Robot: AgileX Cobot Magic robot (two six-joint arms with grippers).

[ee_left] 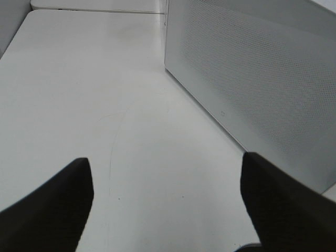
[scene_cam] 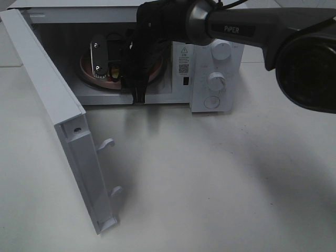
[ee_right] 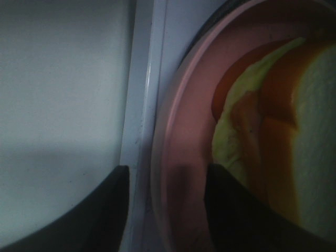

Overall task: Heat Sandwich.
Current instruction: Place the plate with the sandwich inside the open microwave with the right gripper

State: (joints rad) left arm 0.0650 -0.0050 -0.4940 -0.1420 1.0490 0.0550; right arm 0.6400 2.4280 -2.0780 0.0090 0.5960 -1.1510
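Note:
The sandwich (ee_right: 273, 131), white bread with a tan crust and pale yellow-green filling, lies on a round pink plate (ee_right: 178, 131) inside the open microwave (scene_cam: 181, 13). In the high view only a small part of the sandwich (scene_cam: 113, 71) shows on the plate (scene_cam: 86, 71) behind my right arm. My right gripper (ee_right: 165, 210) reaches into the oven's mouth (scene_cam: 139, 92), its fingers apart on either side of the plate's near rim with gaps showing. My left gripper (ee_left: 165, 210) hangs open over the bare table beside the microwave's open door, holding nothing.
The microwave's door (scene_cam: 52, 115) stands swung out to the left, with its latch hooks (scene_cam: 107, 143) sticking out over the table. The control panel with its knobs (scene_cam: 216, 79) is at the oven's right. White tabletop (scene_cam: 220, 178) stretches in front.

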